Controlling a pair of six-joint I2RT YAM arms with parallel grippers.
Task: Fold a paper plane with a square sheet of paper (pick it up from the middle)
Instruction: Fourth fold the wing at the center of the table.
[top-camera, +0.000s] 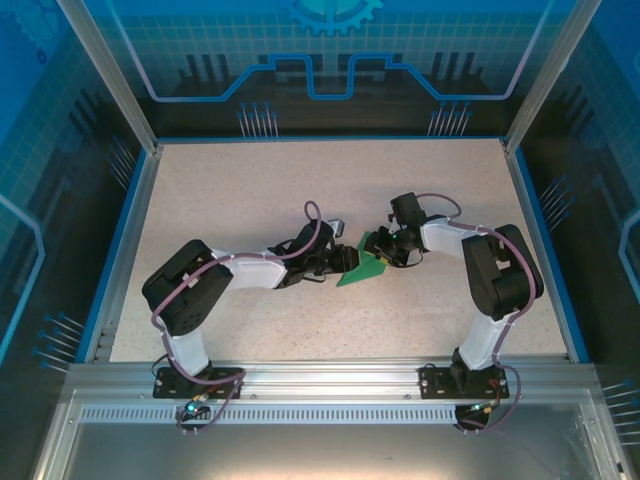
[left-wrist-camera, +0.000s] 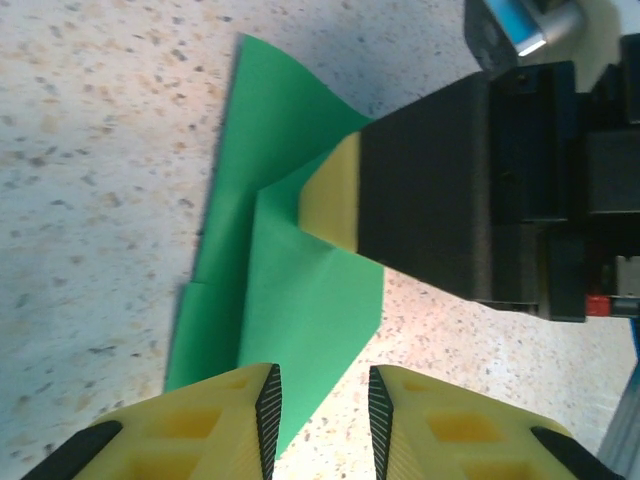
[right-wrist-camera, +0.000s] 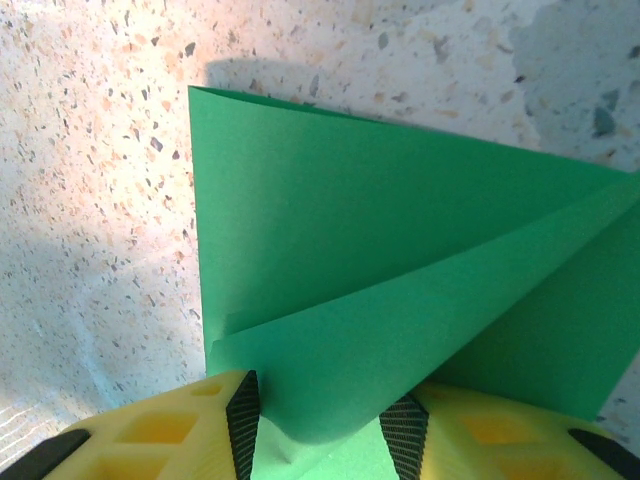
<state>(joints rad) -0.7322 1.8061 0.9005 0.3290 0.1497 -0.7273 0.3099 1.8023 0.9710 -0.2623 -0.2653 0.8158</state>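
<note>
Your right hand (right-wrist-camera: 320, 415) straddles the half-folded green paper (top-camera: 360, 268) at mid-surface (top-camera: 300, 190), fingers apart, seemingly steadying it. Your left hand (left-wrist-camera: 320, 405), also spread, sits at one corner.

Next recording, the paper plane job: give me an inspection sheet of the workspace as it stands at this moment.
Surface: speckled beige table with blue edging.
Job's things: green sheet of paper, partly folded with overlapping flaps, at mid-table between the two grippers; not yet a dart.
Clutter: nothing seen.
Grippers: left gripper has its jaws apart, with nothing between its fingers; right gripper has its jaws apart, with a raised flap between its fingers.
Cables: purplish cables loop along both arms, off the paper.
Surroundings: blue printed walls and aluminium frame posts.
</note>
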